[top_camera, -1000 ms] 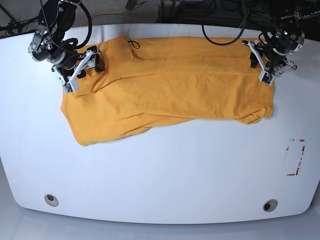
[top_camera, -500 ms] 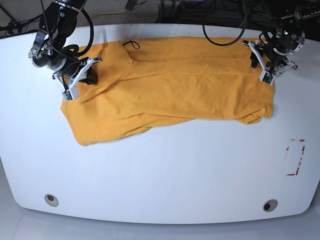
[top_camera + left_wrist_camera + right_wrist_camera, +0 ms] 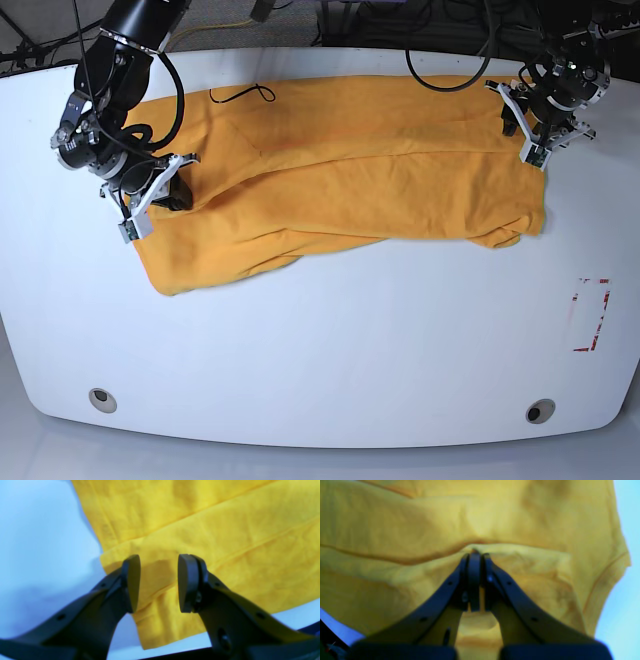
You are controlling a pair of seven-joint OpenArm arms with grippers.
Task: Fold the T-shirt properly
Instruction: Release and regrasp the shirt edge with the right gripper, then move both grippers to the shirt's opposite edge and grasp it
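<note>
At the T-shirt's two ends: one gripper works each side edge of the cloth.

Right gripper (image 3: 474, 555): jaws pressed together with a raised ridge of fabric caught at the tips; it grips the shirt near the sleeve end, on the base view's left (image 3: 152, 200).

Left gripper (image 3: 158, 582): jaws standing partly apart, a clear gap between the two dark pads, with cloth lying under that gap; nothing is pinched. It sits over the opposite side edge, on the base view's right (image 3: 535, 135).

T-shirt (image 3: 350, 170): orange-yellow, spread wide across the far half of the table, wrinkled, with a long lengthwise fold running from one gripper's end toward the other. Its near edge sags into a rounded lobe below the right gripper and bunches into a small lump near the left gripper's end.

Fold layers by the left gripper: the wrist view shows two stacked layers, the upper one's hem crossing diagonally just beyond the pads.

Table (image 3: 320, 340): white, glossy, bare on the side of the shirt nearest the camera.

Black cord (image 3: 245, 93): a thin loop lying on the shirt's far edge, toward the right gripper's end.

Red-marked patch (image 3: 590, 313): on the table, well apart from the shirt, beyond its left-gripper end.
</note>
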